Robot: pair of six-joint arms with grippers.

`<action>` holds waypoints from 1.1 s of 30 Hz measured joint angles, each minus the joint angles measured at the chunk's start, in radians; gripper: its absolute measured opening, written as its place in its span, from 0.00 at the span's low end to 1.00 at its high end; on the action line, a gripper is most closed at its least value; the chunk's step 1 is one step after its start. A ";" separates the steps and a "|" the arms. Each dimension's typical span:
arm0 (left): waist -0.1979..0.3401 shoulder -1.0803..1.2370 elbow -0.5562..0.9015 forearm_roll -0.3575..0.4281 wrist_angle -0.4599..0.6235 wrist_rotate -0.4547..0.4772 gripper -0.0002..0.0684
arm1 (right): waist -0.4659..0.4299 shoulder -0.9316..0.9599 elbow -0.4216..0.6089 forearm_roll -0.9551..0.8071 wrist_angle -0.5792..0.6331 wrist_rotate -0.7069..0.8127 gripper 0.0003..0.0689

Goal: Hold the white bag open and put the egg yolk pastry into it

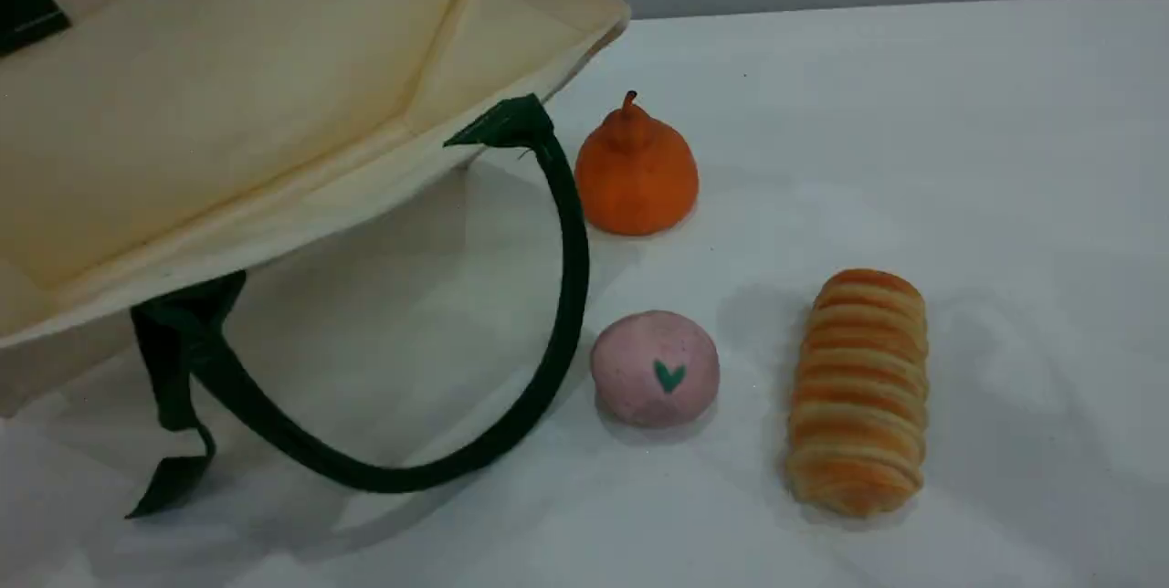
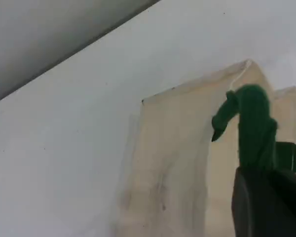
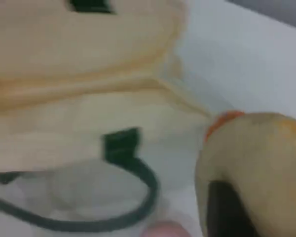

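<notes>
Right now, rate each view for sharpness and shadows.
Scene view: sharp, soft shadows under the white bag and beside the striped roll. Left wrist view: slightly soft, the green handle readable. Right wrist view: heavily blurred, the pastry in close-up fills the lower right corner.

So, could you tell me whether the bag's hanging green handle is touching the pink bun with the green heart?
Apart. In the scene view a thin strip of bare table shows between the green handle of the white bag and the pink bun.
</notes>
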 joint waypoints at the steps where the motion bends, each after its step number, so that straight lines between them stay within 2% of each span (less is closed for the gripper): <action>1: 0.000 0.000 0.000 0.000 0.000 0.000 0.11 | 0.031 0.001 0.000 0.000 -0.007 -0.001 0.37; 10: 0.000 0.000 0.000 -0.001 0.000 0.000 0.11 | 0.300 0.007 0.000 -0.001 -0.139 0.002 0.37; 17: 0.000 0.000 0.000 0.000 0.000 0.001 0.11 | 0.442 0.071 -0.003 0.049 -0.259 0.006 0.37; 22: 0.000 0.000 0.000 0.000 0.000 0.002 0.11 | 0.470 0.187 -0.051 0.049 -0.328 0.003 0.37; 33: 0.000 0.000 0.000 -0.002 0.000 0.002 0.11 | 0.470 0.448 -0.259 0.047 -0.341 -0.049 0.36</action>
